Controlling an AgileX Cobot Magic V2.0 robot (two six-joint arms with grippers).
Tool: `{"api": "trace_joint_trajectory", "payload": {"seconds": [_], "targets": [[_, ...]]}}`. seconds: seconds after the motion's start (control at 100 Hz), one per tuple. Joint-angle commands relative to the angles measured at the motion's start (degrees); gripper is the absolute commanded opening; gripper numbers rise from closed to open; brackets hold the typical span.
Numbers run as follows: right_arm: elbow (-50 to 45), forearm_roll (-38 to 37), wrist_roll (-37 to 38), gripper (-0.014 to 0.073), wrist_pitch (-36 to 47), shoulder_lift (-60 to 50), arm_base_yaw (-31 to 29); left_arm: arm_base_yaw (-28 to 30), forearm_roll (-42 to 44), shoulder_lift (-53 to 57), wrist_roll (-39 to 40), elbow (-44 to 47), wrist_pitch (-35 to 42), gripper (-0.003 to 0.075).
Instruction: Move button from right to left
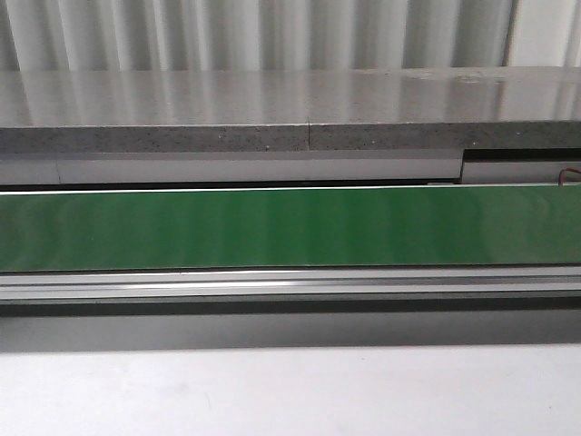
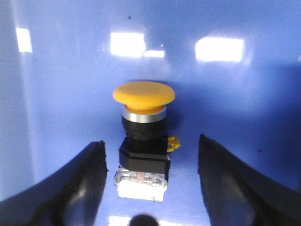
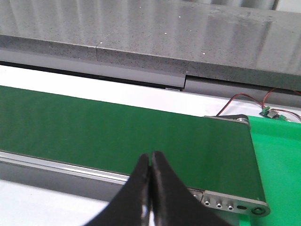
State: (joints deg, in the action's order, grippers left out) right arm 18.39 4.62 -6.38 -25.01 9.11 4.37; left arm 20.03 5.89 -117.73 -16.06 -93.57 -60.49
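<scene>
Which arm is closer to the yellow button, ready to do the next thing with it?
The left. Its claw is open with the button lying between the fingers on a blue surface. The right claw is shut over the green belt.

The left gripper (image 2: 150,188) shows 2 black fingers (image 2: 75,188), broad where they enter the picture and curving inward as they narrow toward blunt tips. Their surface is matte and dark, with a faint sheen along the inner edges. Between their bases sits a small rounded black knob (image 2: 142,220).

The right gripper (image 3: 151,165) also has 2 black fingers (image 3: 136,193), smooth and slightly glossy, tapering like curved blades to thin pointed tips. No cables, screws or markings can be made out on either gripper.
</scene>
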Motion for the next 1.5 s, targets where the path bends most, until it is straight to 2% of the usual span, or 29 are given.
{"api": "trace_joint_trajectory", "payload": {"seconds": [0.0,0.17,0.36,0.56,0.75,1.07,1.32,1.49], "targets": [[1.4,0.3,-0.4,-0.0068,4.7,0.5,0.0,0.1,-2.6,6.6,1.9,-1.6,2.4,0.0289],[1.4,0.3,-0.4,-0.0068,4.7,0.5,0.0,-1.2,-7.2,11.8,1.9,-1.1,2.6,-0.0021],[1.4,0.3,-0.4,-0.0068,4.7,0.5,0.0,-5.2,-13.4,17.5,2.0,-1.1,2.6,-0.0020],[1.4,0.3,-0.4,-0.0068,4.7,0.5,0.0,-11.9,-13.5,23.1,5.1,-0.6,4.5,-0.0020],[1.4,0.3,-0.4,-0.0068,4.7,0.5,0.0,-18.9,-13.5,29.5,6.3,4.3,8.0,-0.0020],[1.4,0.3,-0.4,-0.0068,4.7,0.5,0.0,-25.1,-14.1,42.7,6.5,19.3,18.6,-0.0020],[1.4,0.3,-0.4,-0.0068,4.7,0.5,0.0,-25.3,-15.5,55.8,6.5,35.0,30.4,-0.0020],[1.4,0.3,-0.4,-0.0068,4.7,0.5,0.0,-25.3,-16.0,64.6,6.5,44.1,33.6,-0.0020]]}}
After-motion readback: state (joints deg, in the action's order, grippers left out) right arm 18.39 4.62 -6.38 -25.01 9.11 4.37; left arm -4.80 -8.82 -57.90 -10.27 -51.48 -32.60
